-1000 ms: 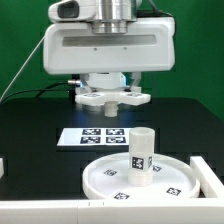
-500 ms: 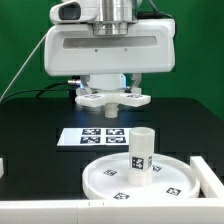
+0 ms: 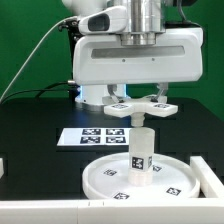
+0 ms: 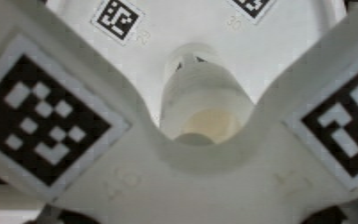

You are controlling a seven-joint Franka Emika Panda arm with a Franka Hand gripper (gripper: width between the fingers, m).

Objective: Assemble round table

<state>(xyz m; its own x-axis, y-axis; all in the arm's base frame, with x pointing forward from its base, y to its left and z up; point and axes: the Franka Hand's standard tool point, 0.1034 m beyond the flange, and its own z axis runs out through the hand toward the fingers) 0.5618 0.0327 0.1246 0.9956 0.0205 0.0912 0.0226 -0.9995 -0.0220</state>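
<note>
White plastic cross-shaped foot hangs clamped in the gripper, whose jaws are partly closed on its middle, clear of the black counter. The exterior view shows the leg upright directly below the gripper; contact with the foot cannot be told. Only the wrist view shows the leg lying between two tagged arms of the foot. The leg stands alone in the disc, whose rim is well out from it. The marker board lies below the gripper, toward the exterior view's left.
</note>
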